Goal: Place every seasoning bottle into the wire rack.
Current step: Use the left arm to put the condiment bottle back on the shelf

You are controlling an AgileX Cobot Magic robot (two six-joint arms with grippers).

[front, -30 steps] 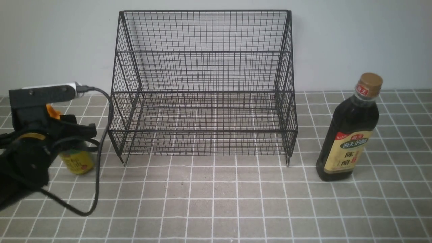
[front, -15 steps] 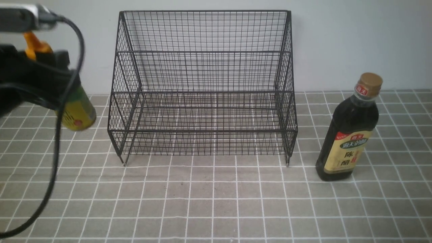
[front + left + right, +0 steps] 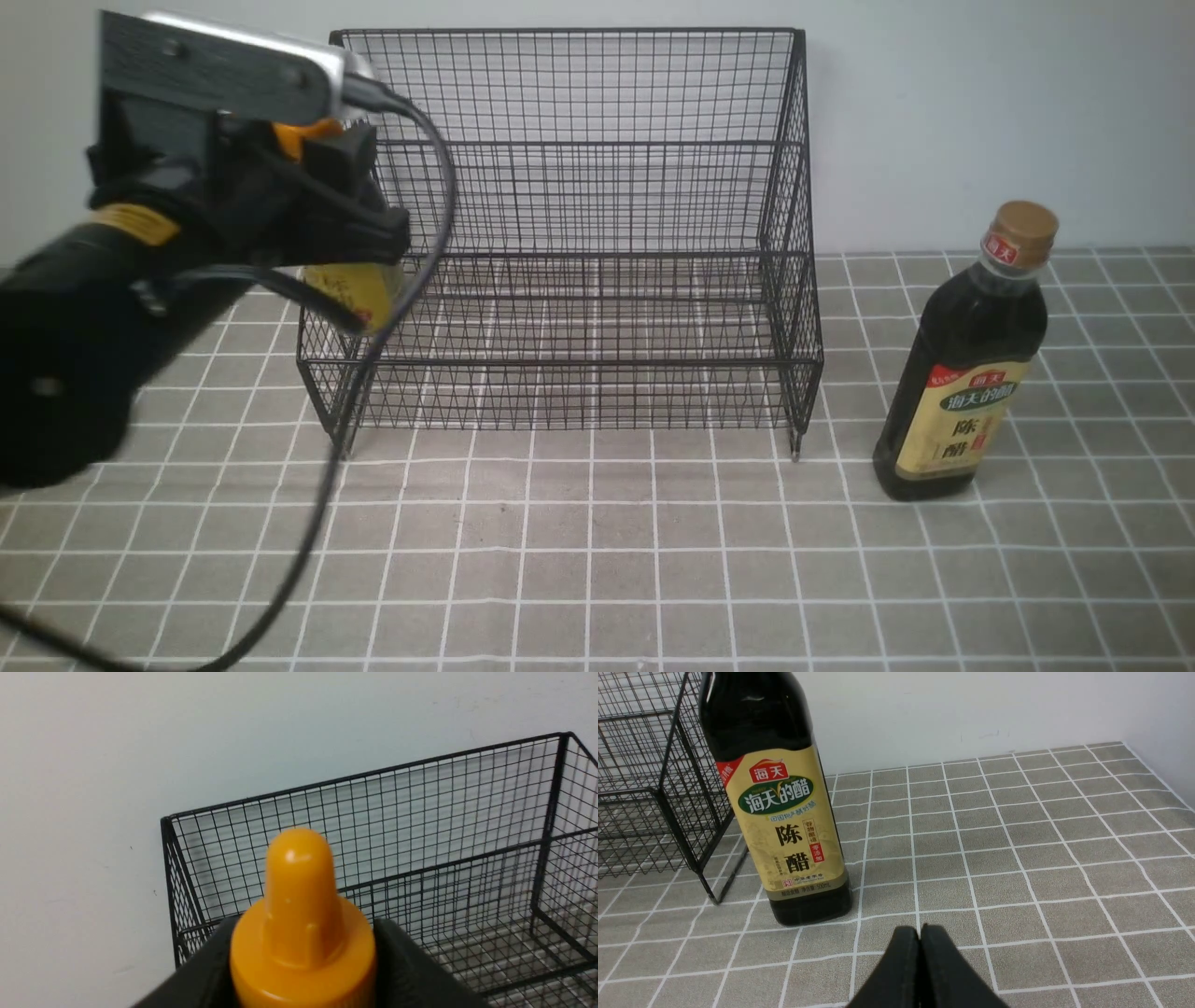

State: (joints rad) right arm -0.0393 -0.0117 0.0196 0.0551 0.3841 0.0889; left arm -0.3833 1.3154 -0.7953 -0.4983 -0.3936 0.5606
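A grey tiled surface (image 3: 597, 560) with white grout lines meets a plain pale wall (image 3: 980, 112). The wire rack (image 3: 560, 187), rigid black mesh with stepped tiers and short legs, stands against that wall and holds nothing.

Step in hand: transfer of the first bottle. The left gripper (image 3: 359, 219) is clamped part-way open on the neck of the short bottle (image 3: 353, 291), just under its smooth orange nozzle cap (image 3: 301, 924). The bottle hangs clear of the surface at the rack's left end. Whether it has crossed the front rail cannot be told.

The next move probably calls for carrying it over a tier, lowering it upright, then releasing.

The tall bottle (image 3: 966, 373), glossy and dark with a beige label, stands on the surface just right of the rack. The right gripper (image 3: 920, 952) is fully closed and empty, near it but apart.
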